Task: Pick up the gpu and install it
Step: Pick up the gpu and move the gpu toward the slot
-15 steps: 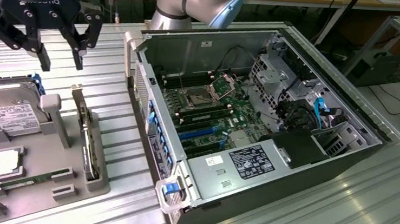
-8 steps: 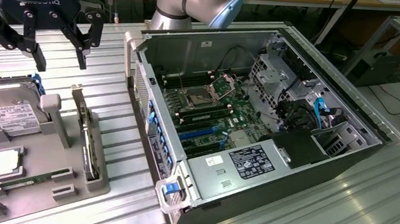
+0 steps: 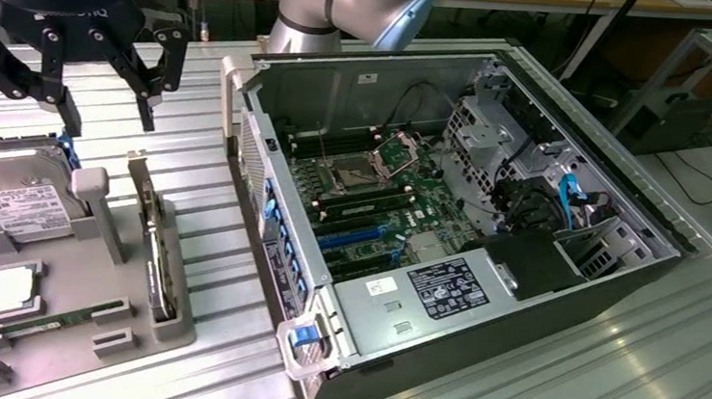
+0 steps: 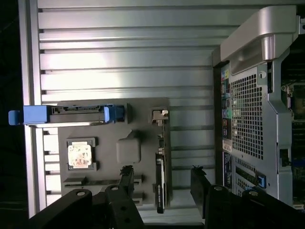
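Hovering pincer [image 3: 110, 125] spread wide, gpu [image 3: 157, 260] on edge

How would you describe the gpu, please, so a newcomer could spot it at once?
Beside the open black computer case, on the exterior view's left, lies a grey moulded tray. The thin black gpu card stands on edge along the tray's side nearest the case. Unlike the white-labelled silver hard drive and narrow green RAM stick, it carries a silver bracket at one end.
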### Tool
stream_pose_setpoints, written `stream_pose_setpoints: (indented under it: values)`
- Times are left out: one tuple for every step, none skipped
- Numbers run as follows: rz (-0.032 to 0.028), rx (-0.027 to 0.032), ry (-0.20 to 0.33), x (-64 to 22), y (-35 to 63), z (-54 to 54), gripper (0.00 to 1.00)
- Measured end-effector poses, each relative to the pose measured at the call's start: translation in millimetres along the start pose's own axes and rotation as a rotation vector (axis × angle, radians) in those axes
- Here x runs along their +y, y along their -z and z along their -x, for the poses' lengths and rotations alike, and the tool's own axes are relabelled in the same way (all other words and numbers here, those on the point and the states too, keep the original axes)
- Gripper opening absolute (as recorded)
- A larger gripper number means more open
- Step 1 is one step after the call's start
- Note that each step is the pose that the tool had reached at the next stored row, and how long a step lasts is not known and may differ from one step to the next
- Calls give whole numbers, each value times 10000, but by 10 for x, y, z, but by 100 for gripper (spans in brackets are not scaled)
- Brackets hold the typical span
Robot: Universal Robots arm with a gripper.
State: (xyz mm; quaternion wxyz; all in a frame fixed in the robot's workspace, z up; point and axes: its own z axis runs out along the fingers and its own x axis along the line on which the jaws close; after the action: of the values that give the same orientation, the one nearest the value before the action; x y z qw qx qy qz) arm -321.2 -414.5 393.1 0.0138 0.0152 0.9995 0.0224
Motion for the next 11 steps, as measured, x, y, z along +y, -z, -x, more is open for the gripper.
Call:
stream_pose_setpoints:
  values:
    - [0,1,3,-31,2,1,60]
    - [-1,2,8,-58,3,2,60]
    - [0,2,21,-82,4,3,60]
    - [1,2,36,-101,5,3,60]
    - [1,3,64,-134,5,4,60]
    - [3,3,72,-151,3,5,60]
    - [3,4,79,-165,-1,5,60]
    - [3,4,87,-172,-7,5,60]
    - [5,2,89,-176,-17,5,60]
    - [4,4,89,-180,-26,5,60]
    - [5,4,84,-182,-30,5,60]
